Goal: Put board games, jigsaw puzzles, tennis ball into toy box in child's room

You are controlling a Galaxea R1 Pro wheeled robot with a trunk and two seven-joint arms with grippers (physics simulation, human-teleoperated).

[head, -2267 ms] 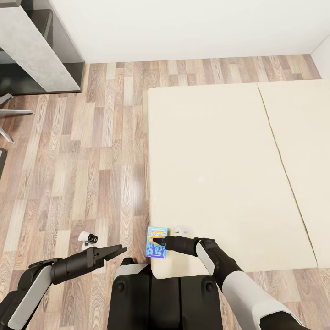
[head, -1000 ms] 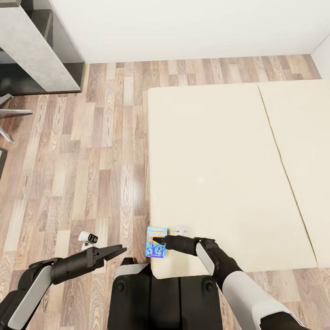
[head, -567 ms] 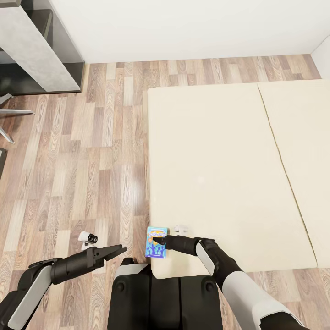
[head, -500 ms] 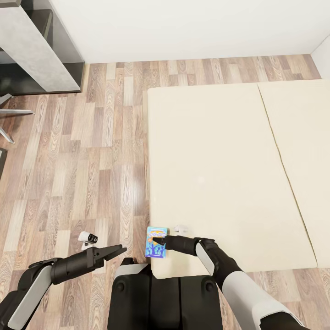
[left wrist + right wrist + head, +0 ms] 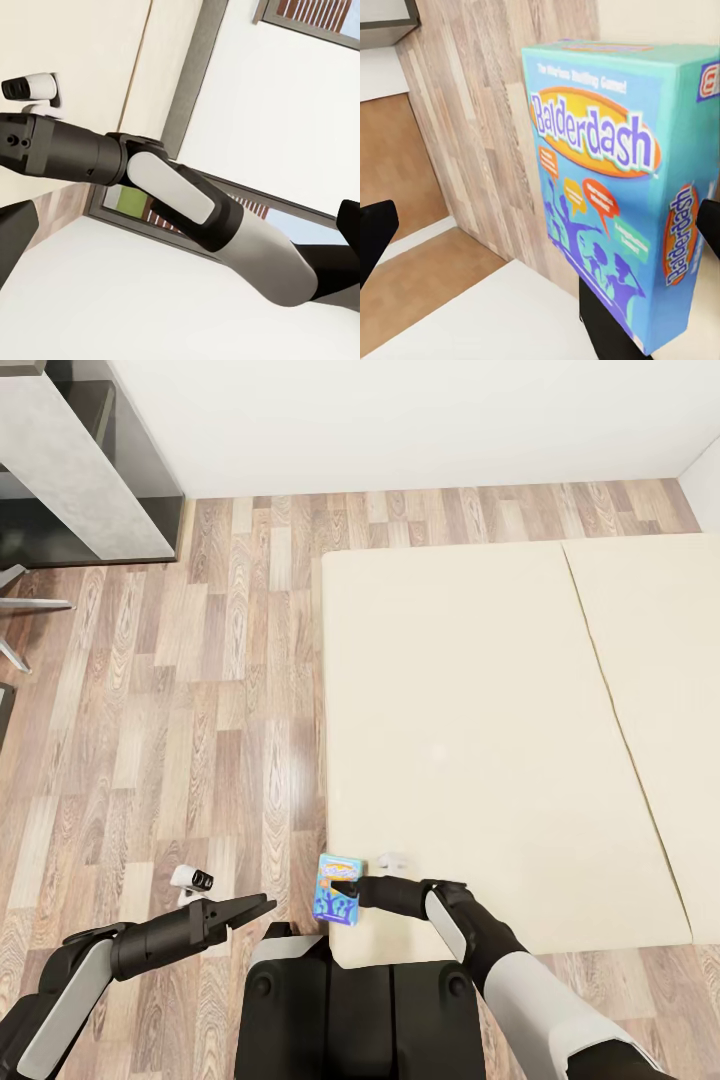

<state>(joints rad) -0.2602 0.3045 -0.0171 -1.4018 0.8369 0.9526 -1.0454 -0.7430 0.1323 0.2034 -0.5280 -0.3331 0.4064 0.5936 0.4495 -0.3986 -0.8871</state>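
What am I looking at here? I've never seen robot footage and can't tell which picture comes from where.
It is a simulated two-armed robot. The big picture comes from its head camera, looking down over both arms at a beige bed and wood-plank floor. The right gripper is at a small blue Balderdash board game at the bed's near corner; a firm grasp cannot be confirmed. The right wrist camera sees that box up close. The left gripper hangs empty over the floor; its wrist camera looks across at the right arm.

Beige bed filled right and centre of head view, over plank floor. Near lower-left corner of mattress sat small blue game, tilted.
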